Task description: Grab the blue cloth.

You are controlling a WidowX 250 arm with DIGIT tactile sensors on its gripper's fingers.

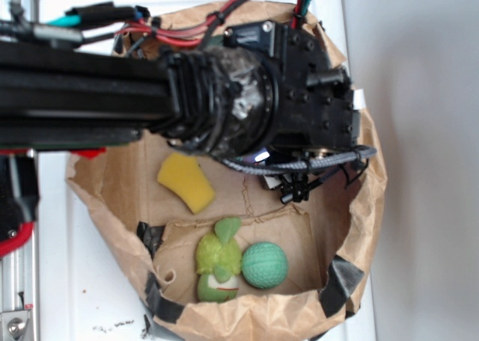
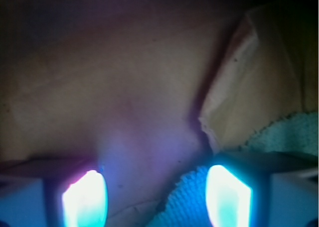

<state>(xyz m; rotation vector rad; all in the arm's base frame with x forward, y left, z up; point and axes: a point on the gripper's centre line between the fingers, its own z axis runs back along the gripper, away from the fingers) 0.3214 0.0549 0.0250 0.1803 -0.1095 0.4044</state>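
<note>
Jaws [image 2: 157, 197] spread wide, gripping nothing, low inside the paper bag [image 2: 114, 87]. Cloth [image 2: 187, 199] lies between them, nearer the right finger [image 2: 227, 194], probably staged for closing.

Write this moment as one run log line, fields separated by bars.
phase: reaching | gripper: open, low inside brown paper bag | pale teal-blue fuzzy cloth: between fingers, not clamped | yellow sponge wedge, green ball: untouched

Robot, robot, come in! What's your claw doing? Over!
Claw open, low inside the paper bag. Blue cloth between the fingers and under the right one, not gripped. Nothing blocking it. Over.
</note>
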